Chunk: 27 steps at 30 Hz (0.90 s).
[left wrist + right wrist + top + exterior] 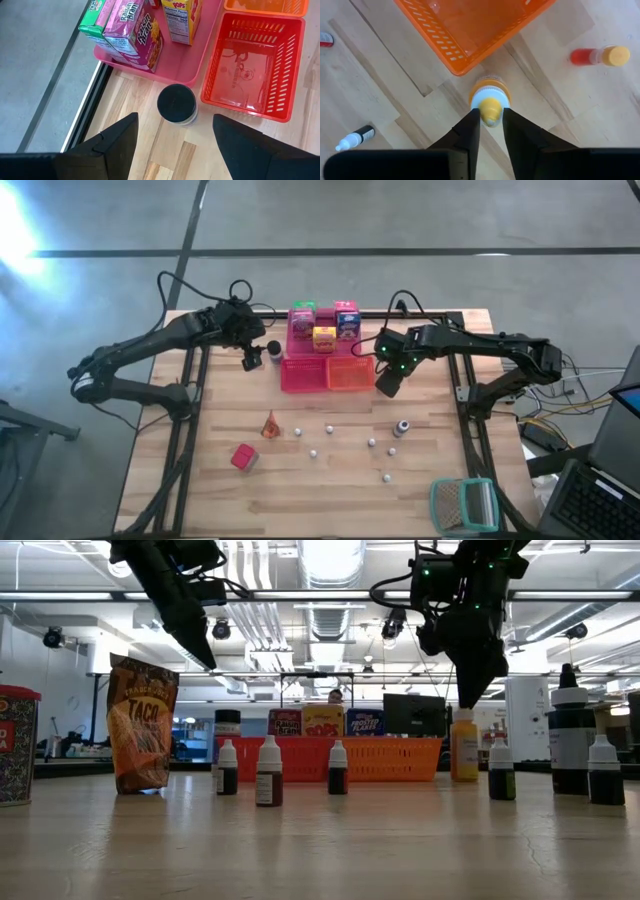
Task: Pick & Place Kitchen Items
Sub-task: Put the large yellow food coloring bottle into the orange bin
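An orange bottle with a yellow cap stands upright on the table beside the orange basket. My right gripper points down over it, shut on its cap; the low view shows the gripper just atop the bottle. My left gripper hangs open above a black-lidded jar, which stands beside the pink tray of cartons. In the high view, the left gripper is just left of the trays and the right gripper just right of them. My right gripper pinches the yellow cap's tip between its two fingers, only at their free ends. The fingers come from above, pointing down. The bottle stands upright with its base on the table.
A red basket sits next to the orange one. Small dropper bottles are scattered over the table's middle, with a taco bag and a red tin near left. A teal-framed mesh thing lies at the near right corner.
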Each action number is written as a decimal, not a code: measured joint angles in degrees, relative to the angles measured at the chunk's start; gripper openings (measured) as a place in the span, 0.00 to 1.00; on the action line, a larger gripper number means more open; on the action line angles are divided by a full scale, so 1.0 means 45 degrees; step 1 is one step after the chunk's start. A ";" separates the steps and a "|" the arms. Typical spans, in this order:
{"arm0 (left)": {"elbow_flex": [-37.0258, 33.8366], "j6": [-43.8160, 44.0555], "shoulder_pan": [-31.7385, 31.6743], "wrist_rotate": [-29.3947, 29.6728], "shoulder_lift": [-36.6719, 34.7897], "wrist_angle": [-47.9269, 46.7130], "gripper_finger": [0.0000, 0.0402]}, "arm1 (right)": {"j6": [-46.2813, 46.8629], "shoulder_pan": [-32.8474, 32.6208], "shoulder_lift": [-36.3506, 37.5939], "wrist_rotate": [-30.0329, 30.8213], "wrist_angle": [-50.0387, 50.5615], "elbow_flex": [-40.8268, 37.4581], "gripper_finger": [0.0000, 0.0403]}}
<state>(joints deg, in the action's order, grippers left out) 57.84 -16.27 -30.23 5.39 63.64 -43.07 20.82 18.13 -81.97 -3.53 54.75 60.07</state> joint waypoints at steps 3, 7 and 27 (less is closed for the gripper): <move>-0.0001 0.0000 0.0001 0.0000 0.0000 0.0001 0.65 | 0.0002 0.0000 0.0000 0.0000 0.0008 0.0000 0.26; -0.0002 0.0000 0.0000 0.0000 0.0000 0.0003 0.65 | 0.0044 0.0000 0.0000 0.0005 0.0062 0.0035 0.30; 0.0000 0.0000 -0.0002 0.0000 0.0000 0.0001 0.65 | 0.0009 0.0000 0.0005 0.0141 -0.0370 0.0049 0.24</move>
<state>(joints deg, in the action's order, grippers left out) 57.84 -16.27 -30.23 5.39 63.64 -43.06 20.86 18.13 -81.95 -2.90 53.08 60.29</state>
